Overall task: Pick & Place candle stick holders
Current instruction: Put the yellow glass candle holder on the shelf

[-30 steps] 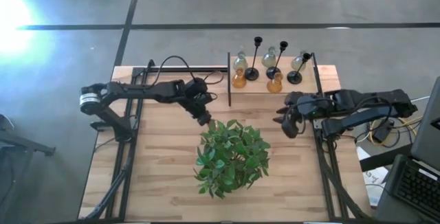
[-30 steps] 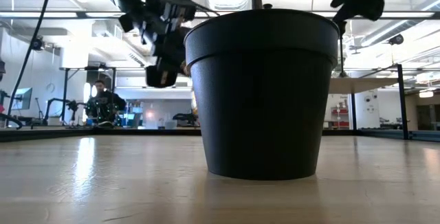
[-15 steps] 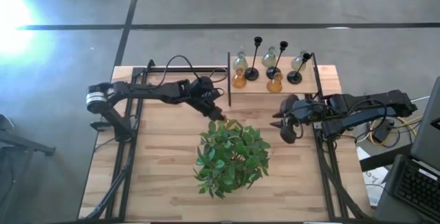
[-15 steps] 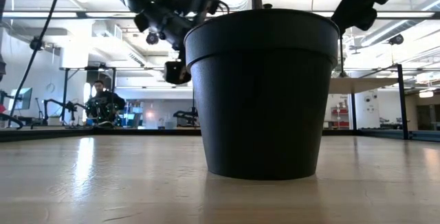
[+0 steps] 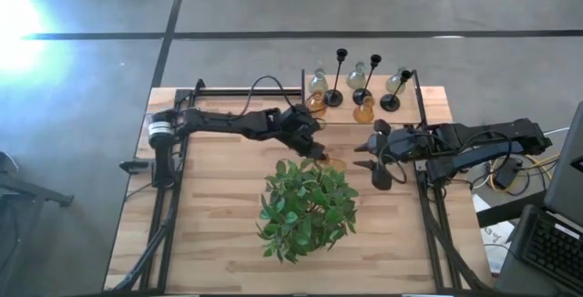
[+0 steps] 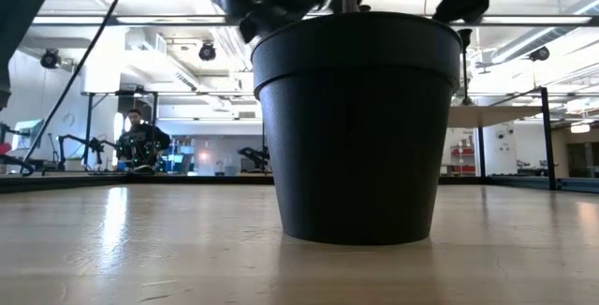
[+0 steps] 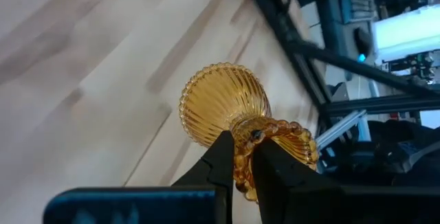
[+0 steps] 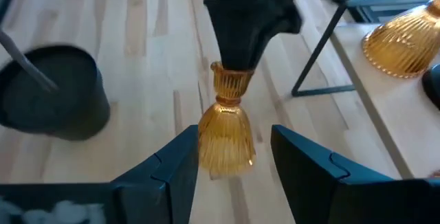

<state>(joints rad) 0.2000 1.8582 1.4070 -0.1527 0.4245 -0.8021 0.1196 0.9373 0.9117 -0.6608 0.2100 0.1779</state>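
Note:
My left gripper [image 5: 321, 154] is shut on an amber ribbed glass holder [image 5: 335, 163] above the table, just beyond the far side of the green plant [image 5: 305, 206]. My right gripper [image 5: 372, 156] is open; in the right wrist view its fingers [image 8: 175, 165] stand on either side of the holder's bulb [image 8: 227, 141], and I cannot tell if they touch it. On the shelf [image 5: 414, 115] at the far right stand three black thin-stemmed holders [image 5: 333, 97], three clear ones [image 5: 357, 76] and two amber ones [image 5: 364, 110], each on its base. My left gripper pinches the amber holder's narrow beaded neck [image 7: 242, 138] between its two fingers [image 7: 220, 159]. The fingers come from the left, slanting down. The holder is tilted well over, bulb toward my right gripper, and clear of the table.
The plant's black pot [image 6: 356, 127] stands mid-table and fills the low view; both arms show above it there. The shelf's dark frame post [image 8: 316, 52] stands close behind the held holder. Bare wood lies to the table's left and near side. A person sits in the room beyond [image 6: 140, 137].
My left gripper has carried the amber holder toward the table's right edge, along the far side of the plant, up to my right gripper. The holder has stayed hanging clear of the table. My right gripper has shifted a little toward the left, toward the holder.

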